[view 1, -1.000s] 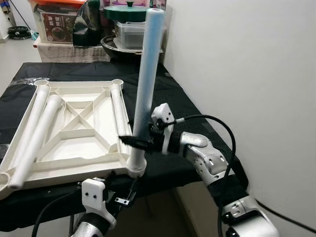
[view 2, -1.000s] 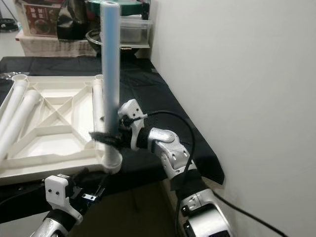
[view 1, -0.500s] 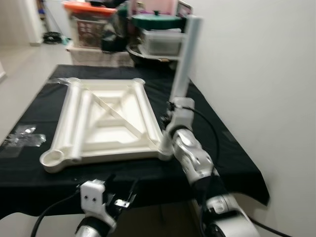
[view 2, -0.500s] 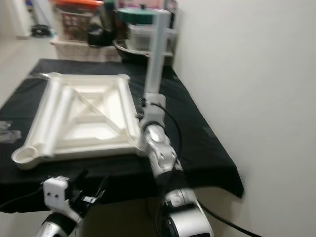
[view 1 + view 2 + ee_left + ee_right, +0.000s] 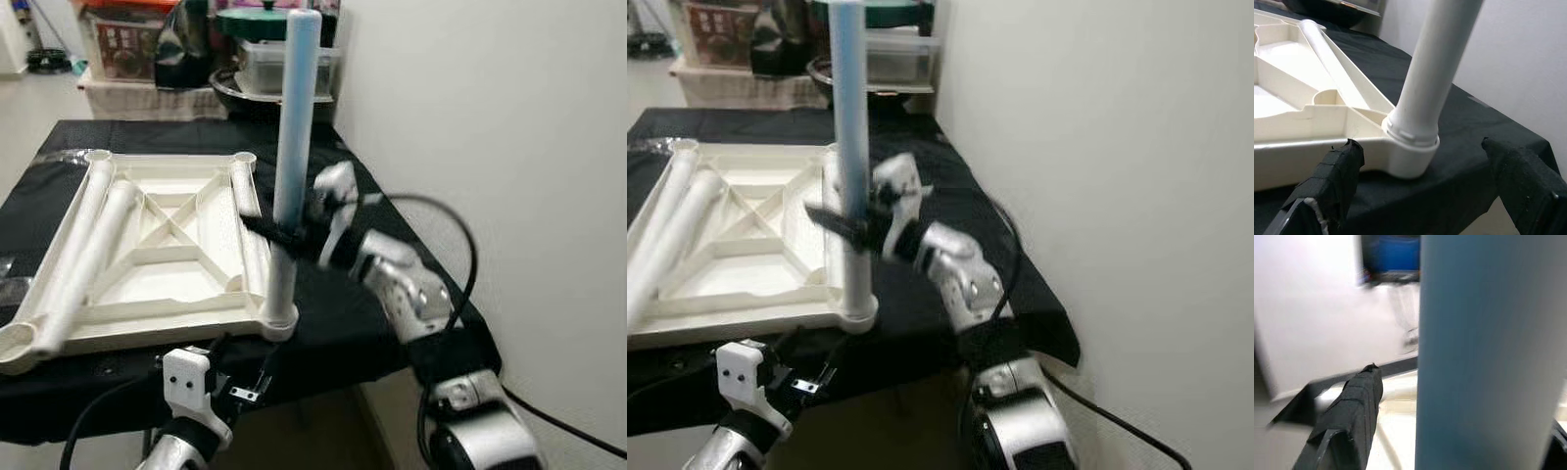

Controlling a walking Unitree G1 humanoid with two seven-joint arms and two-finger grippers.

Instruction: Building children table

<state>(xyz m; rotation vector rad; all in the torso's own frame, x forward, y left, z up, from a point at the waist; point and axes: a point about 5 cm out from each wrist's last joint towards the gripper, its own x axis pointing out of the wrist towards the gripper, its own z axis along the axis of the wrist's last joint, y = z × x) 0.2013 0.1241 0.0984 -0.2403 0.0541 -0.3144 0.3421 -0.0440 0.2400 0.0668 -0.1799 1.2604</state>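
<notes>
A white table top (image 5: 147, 294) lies upside down on the black-clothed table (image 5: 362, 323). A pale blue-white leg (image 5: 290, 147) stands upright in its near right corner socket (image 5: 278, 323). My right gripper (image 5: 277, 233) straddles this leg about a third of the way up, open: the right wrist view shows a gap between one finger (image 5: 1347, 416) and the leg (image 5: 1488, 352). Below the table's front edge, my left gripper (image 5: 1418, 147) is open and points at the socket (image 5: 1410, 156) without touching it. Two more white legs (image 5: 83, 245) lie in the frame's left side.
A white wall (image 5: 490, 147) runs close along the table's right side. Storage boxes, a dark pot (image 5: 235, 93) and a lidded container (image 5: 279, 64) crowd the back. A black cable (image 5: 460, 264) loops off my right arm. Bare floor lies to the left.
The head camera swung away and back. My right gripper has slid higher up the standing leg, which stays in its socket. The left gripper has stayed low at the table's front edge.
</notes>
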